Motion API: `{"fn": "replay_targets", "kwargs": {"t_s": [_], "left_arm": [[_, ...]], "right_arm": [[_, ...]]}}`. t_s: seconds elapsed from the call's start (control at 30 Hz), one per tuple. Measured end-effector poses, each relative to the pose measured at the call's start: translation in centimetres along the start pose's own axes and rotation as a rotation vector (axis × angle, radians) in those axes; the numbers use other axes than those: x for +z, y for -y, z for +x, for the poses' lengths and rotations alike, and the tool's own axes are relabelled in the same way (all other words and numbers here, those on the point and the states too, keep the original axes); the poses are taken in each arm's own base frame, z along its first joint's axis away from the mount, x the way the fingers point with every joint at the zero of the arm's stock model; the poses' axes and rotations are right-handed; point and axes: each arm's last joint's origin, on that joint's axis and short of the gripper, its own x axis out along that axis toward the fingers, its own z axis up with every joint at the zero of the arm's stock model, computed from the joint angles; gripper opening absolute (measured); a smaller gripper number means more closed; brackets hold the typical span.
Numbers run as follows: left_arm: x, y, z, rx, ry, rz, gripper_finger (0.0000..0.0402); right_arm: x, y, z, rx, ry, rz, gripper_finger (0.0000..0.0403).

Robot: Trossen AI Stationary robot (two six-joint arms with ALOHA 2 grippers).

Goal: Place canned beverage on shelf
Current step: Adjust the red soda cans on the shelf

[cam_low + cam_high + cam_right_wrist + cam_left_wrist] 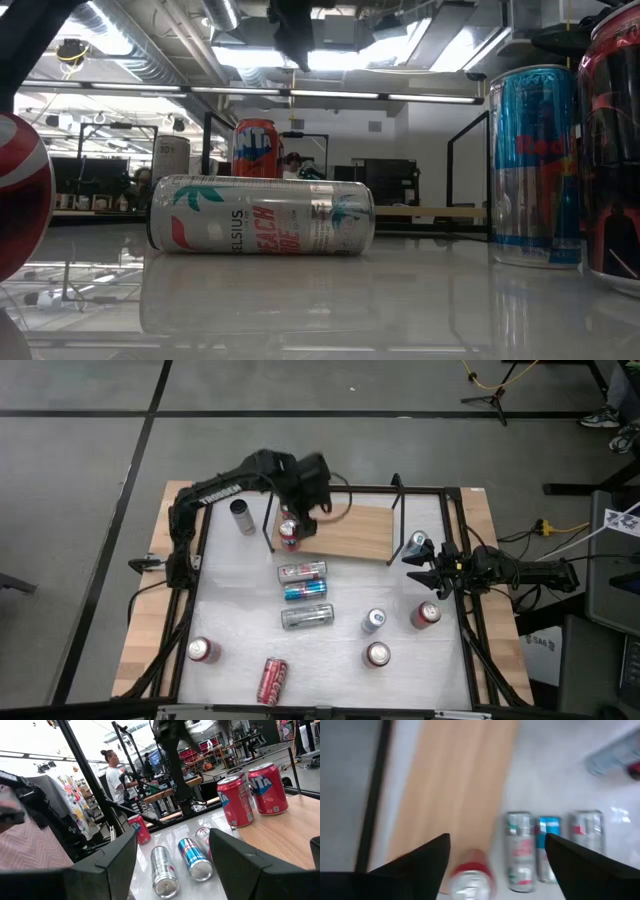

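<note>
A red can (289, 536) stands upright on its base at the left end of the shelf (350, 532), a light wooden board on black rod brackets. My left gripper (302, 512) hangs above this can, pointing steeply down. In the left wrist view its fingers (497, 837) stand open and wide apart, with the can's top (469, 881) below them and untouched. My right gripper (418, 568) waits open at the table's right side, level with the table, with nothing between its fingers (172, 832).
Three cans (305, 592) lie side by side on the white tabletop in front of the shelf. A silver can (242, 517) stands left of the shelf, and another can (418, 542) at its right end. More cans stand or lie toward the near edge (377, 654) (272, 678).
</note>
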Motion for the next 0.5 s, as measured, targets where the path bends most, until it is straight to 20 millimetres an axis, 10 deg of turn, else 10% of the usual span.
{"fn": "replay_targets", "kwargs": {"t_s": [0.5], "left_arm": [[-2.4,10.3,4.8,0.193,-0.197,-0.044,0.0185]], "right_arm": [[0.0,0.0,0.0,0.0,0.001,0.0,0.0239]]}}
